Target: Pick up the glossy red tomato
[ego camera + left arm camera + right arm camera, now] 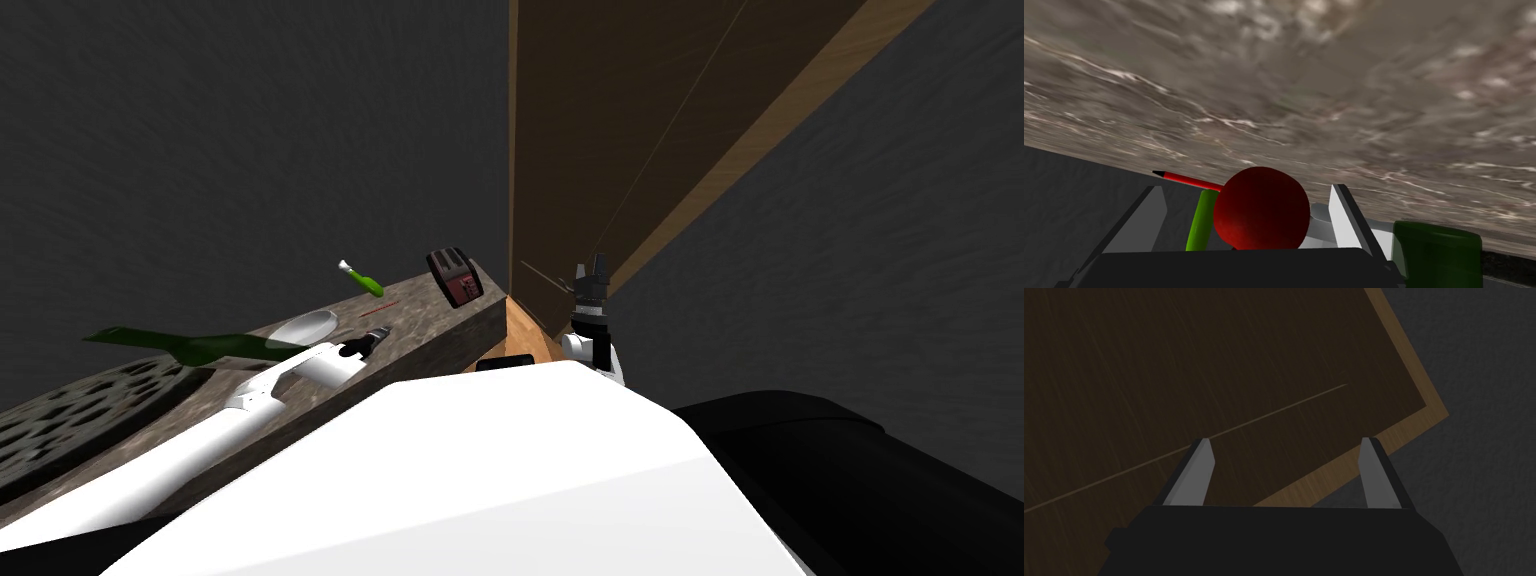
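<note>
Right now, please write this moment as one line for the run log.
left pincer: open around tomato, not clamped | right pincer: open, empty | stage: pre-grasp

1. A dark grey, faintly textured wall (200,150) takes up the upper left of the head view.
2. At upper centre a dark brown wood panel (620,120) with thin seams reaches the top edge. A paler wood border (766,130) trims its right side.
3. Right of that border lies another dark grey textured surface (900,260); wall or floor, I cannot tell.
4. A mottled grey-brown stone counter (440,325) slants from lower left to centre, ending just beside the panel's foot.
5. The light is dim and even.
</note>
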Controlling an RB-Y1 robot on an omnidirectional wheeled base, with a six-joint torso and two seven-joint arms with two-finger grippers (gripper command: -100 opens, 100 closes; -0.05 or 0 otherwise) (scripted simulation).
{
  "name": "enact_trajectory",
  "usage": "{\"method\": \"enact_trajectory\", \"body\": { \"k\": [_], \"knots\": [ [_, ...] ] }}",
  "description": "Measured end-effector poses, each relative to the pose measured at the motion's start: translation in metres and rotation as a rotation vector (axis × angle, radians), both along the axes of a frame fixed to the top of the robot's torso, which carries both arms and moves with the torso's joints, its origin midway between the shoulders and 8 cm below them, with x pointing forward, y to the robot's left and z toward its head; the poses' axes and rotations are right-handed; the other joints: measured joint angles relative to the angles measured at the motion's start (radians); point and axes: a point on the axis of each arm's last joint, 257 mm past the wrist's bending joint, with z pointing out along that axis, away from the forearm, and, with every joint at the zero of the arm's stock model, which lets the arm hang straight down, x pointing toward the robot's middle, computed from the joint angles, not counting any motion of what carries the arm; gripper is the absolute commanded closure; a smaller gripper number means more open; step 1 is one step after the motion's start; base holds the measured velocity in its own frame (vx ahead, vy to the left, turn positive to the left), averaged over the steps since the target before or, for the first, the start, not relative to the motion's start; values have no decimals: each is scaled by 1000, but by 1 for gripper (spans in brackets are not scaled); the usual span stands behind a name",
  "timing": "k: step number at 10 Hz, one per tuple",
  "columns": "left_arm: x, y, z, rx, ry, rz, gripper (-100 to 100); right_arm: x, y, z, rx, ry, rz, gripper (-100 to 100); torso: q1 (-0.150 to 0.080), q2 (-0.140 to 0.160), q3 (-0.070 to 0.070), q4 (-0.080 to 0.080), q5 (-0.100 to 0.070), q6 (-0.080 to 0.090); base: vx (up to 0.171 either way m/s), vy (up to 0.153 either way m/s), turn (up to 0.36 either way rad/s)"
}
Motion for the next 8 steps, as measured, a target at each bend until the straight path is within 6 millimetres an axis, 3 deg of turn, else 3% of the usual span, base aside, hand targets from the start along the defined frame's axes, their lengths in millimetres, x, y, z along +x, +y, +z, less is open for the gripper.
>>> {"method": "enact_trajectory", "body": {
  "k": [5, 6, 8],
  "knots": [
    [12, 10, 3, 21, 0, 8, -100, 0, 0, 0, 0, 0, 0, 0, 0, 0, 0, 0, 0, 0, -20, 3, 10],
    [12, 10, 3, 20, 0, 9, 100, 0, 0, 0, 0, 0, 0, 0, 0, -1, 0, 0, 0, 0, 0, 0, 0],
    [13, 10, 3, 19, -1, 9, 100, 0, 0, 0, 0, 0, 0, 0, 0, -1, -1, -1, 1, 0, 0, 0, 0]
  ]
}}
